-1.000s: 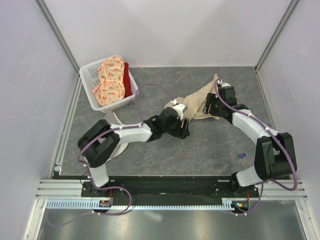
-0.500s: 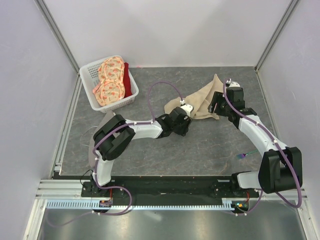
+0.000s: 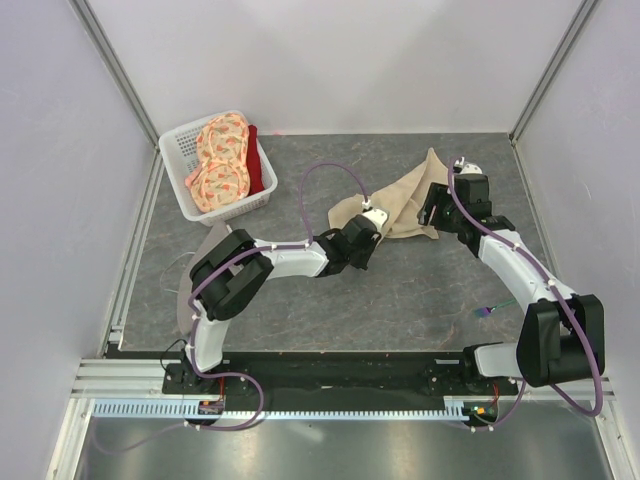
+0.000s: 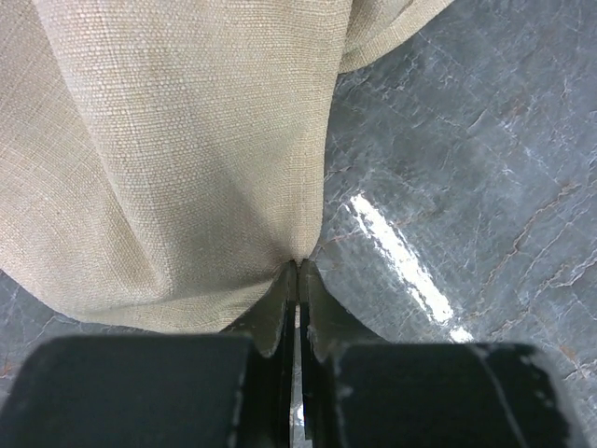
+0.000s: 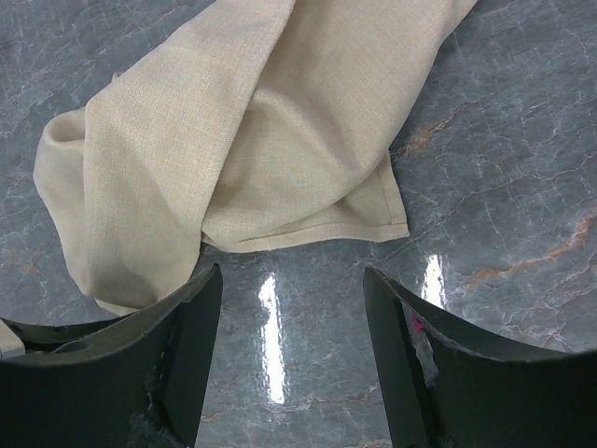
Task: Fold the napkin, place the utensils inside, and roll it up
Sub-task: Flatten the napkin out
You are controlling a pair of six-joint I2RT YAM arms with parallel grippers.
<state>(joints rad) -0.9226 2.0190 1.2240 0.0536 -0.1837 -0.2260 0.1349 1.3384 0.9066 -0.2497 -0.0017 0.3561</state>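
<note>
Three steps still to do: fold, load, roll. Pinching the near edge of the crumpled napkin (image 3: 400, 200) between pressed-together left fingers (image 4: 283, 299), far-centre on the tabletop (image 3: 400, 290). Holding right fingers (image 5: 191, 345) spread, empty, just beside its right corner. Leaving the fork (image 3: 487, 311) well apart, near right. Since a second ago: lowered the left fingers and closed them on that edge.

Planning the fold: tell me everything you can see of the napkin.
The napkin is a plain beige cloth of coarse woven fabric with a hemmed edge. It is not spread flat: it lies bunched in long creases on the grey table, toward the far right. The left gripper is shut on one edge, folds fanning from the pinch. The right gripper is open beside a hemmed corner, not gripping it.
</note>
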